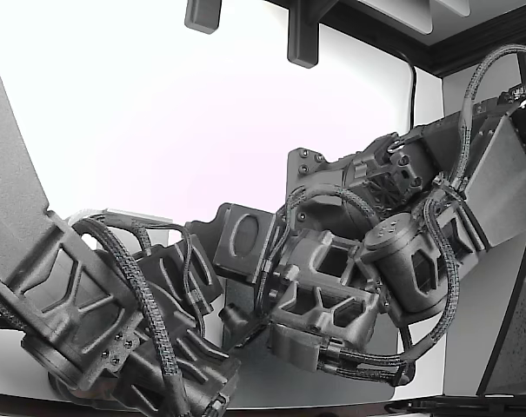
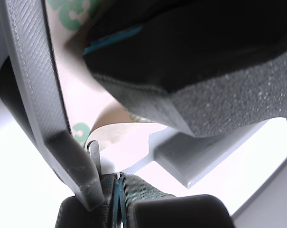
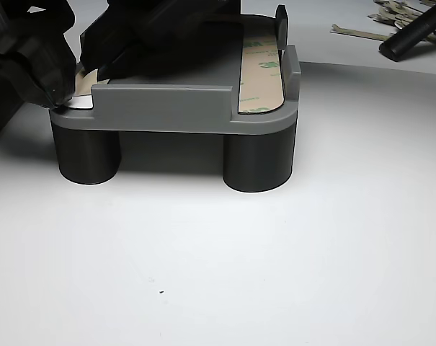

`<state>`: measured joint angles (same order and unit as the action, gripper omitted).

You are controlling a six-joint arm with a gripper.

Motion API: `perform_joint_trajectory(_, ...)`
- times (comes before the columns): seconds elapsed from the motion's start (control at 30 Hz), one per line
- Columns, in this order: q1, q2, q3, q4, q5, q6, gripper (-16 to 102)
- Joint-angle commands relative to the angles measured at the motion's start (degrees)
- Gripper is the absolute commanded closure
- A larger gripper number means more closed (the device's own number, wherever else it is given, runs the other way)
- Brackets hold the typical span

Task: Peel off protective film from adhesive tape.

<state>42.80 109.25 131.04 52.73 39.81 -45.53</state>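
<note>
Film (image 3: pixel 82 76) on the tape strip nearer the other view's left lifts at the tray's (image 3: pixel 167 108) front corner, where the fingers (image 3: pixel 68 92) are closed on its curled edge (image 2: pixel 115 132). Two tape strips lie in the raised grey tray; the second strip (image 3: pixel 261 76) lies flat along the wall on the other view's right. Open white worktop (image 3: pixel 225 259) spreads in front. Peeled strips (image 3: pixel 362 30) lie well behind.

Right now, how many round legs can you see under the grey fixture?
2: one leg under the fixture's near corner on the other view's left, one leg on its right. Any rear legs are hidden.
</note>
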Motion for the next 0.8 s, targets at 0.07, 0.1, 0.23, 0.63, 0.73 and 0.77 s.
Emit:
perform_joint_trajectory(0.07, -0.35, 1.23, -1.14, 0.88, -0.35, 0.35, 97)
perform_joint_trajectory(0.1, -0.35, 1.23, -1.14, 0.97, -0.35, 0.35, 97)
perform_joint_trajectory(0.23, -0.35, 1.23, -1.32, 0.97, -0.35, 0.35, 97)
perform_joint_trajectory(0.63, -0.79, 0.70, -1.23, -1.49, 0.53, -1.14, 97)
perform_joint_trajectory(0.73, -0.88, 0.79, -1.32, -1.67, 0.79, -1.49, 97)
perform_joint_trajectory(0.77, -0.88, 0.79, -1.41, -1.67, 0.97, -1.49, 97)
